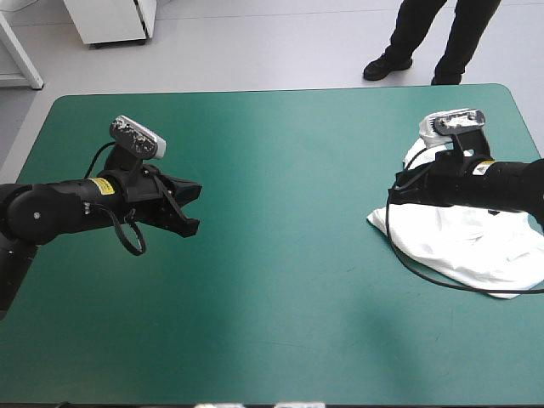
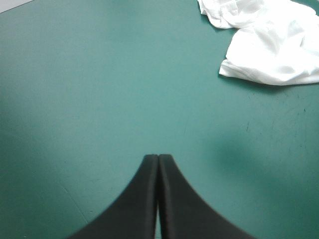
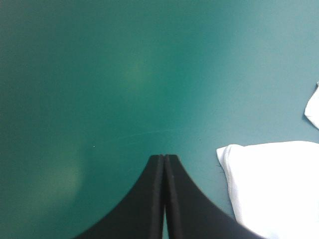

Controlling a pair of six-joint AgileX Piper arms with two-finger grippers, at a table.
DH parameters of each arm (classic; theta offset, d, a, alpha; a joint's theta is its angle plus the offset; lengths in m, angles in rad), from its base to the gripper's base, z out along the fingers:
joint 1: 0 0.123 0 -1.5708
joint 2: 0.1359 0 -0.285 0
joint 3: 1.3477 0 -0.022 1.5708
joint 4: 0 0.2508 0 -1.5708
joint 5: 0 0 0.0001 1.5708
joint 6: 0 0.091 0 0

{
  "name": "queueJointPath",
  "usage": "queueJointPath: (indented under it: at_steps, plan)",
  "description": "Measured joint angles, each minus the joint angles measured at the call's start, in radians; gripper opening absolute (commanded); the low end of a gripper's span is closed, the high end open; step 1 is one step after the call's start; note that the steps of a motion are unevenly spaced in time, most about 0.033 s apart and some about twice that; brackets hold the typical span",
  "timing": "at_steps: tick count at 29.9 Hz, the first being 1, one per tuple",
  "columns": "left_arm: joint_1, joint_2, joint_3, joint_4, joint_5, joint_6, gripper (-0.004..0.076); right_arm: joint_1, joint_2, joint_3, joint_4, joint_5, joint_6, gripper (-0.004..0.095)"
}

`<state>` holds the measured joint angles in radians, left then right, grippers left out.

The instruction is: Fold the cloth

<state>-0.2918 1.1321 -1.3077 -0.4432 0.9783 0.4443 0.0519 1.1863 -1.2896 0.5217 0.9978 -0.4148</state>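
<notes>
Left claw (image 2: 158, 158) closed, empty, over counter (image 1: 280, 255). Right claw (image 3: 164, 158) closed, empty, just beside crumpled T-shirt (image 1: 459, 242) near counter's right edge.

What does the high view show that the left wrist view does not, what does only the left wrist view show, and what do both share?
Only the high view shows both arms: the left gripper over bare teal-green cover, and the right gripper by the T-shirt near the table's right edge. Only the left wrist view shows the left gripper's fingers meeting in one pointed arch, shut. Both show the crumpled white T-shirt lying on the cover, apart from the left gripper.
</notes>
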Motion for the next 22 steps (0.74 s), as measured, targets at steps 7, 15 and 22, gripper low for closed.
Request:
queueJointPath:
  at_steps: [7, 15, 22]
  plan:
    - [0.000, 0.000, 0.000, 0.000, 0.000, 0.001, -0.0010, 0.000, 0.000, 0.000, 0.000, 0.000, 0.000, -0.0017]
    - [0.000, 0.000, 0.000, 0.000, 0.000, 0.001, -0.0010, 0.000, 0.000, 0.000, -0.028, -0.013, 0.017, -0.0017]
    - [0.000, 0.000, 0.000, 0.000, 0.000, 0.001, -0.0008, 0.000, 0.014, -0.031, -0.443, -0.053, 0.248, 0.0162]
